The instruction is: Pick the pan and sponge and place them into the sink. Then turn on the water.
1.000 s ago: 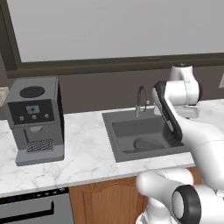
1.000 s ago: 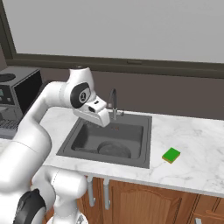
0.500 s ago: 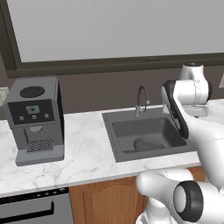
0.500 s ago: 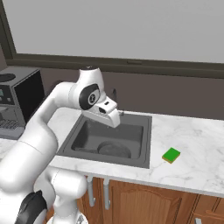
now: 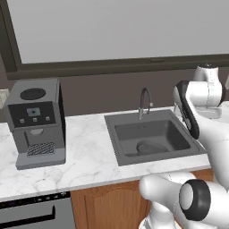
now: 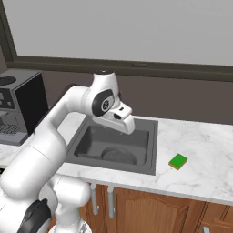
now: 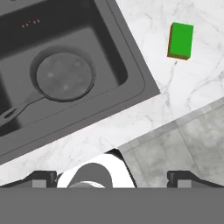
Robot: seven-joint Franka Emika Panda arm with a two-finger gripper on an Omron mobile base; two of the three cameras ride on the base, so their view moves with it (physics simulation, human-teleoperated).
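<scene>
Hand view: pan (image 7: 64, 77) flat in the sink (image 7: 131, 52), loop handle visible; base views show its round body too. Sponge (image 6: 178, 161) on the counter (image 6: 200, 154) right of the sink. Gripper (image 7: 112, 178) fingers wide, empty. Coffee machine (image 5: 37, 120) far left.

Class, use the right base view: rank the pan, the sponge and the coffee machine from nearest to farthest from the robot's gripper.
1. The pan: in the sink basin, just below the gripper.
2. The sponge: on the counter right of the sink.
3. The coffee machine: far left on the counter.
</scene>
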